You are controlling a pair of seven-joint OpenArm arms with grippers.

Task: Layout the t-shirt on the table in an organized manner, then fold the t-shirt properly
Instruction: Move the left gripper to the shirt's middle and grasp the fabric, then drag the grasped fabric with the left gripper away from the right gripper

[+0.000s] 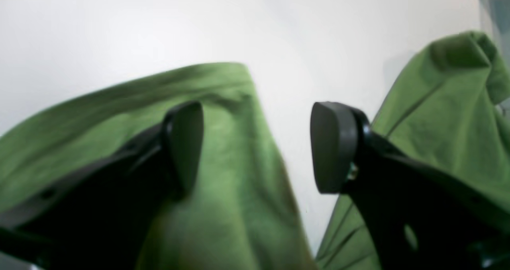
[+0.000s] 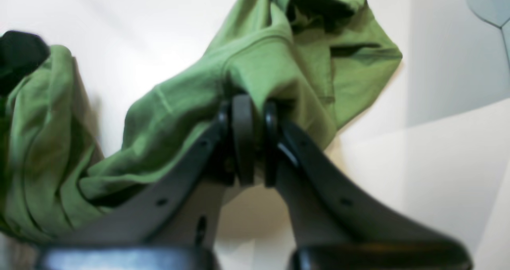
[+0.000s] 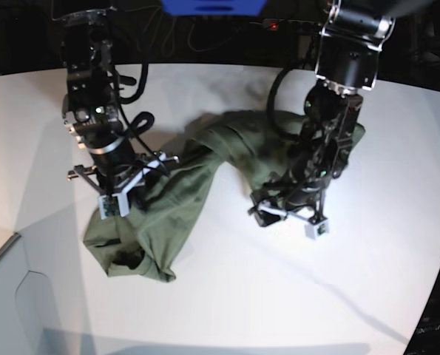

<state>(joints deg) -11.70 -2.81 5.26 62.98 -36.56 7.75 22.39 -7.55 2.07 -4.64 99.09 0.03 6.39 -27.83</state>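
The olive-green t-shirt (image 3: 205, 159) lies crumpled in a long bunch across the white table (image 3: 227, 296). My right gripper (image 2: 257, 116) is shut on a fold of the t-shirt (image 2: 255, 63); in the base view it (image 3: 154, 166) sits at the shirt's left part. My left gripper (image 1: 257, 142) is open, low over an edge of the t-shirt (image 1: 227, 174). In the base view it (image 3: 273, 200) is at the shirt's right part. The collar and label are hidden.
The table's edge (image 3: 1, 255) runs at the lower left, with grey floor (image 3: 27, 318) below it. Black cables (image 3: 142, 81) hang by the arm bases at the back. The right edge of the table (image 3: 434, 296) borders dark ground.
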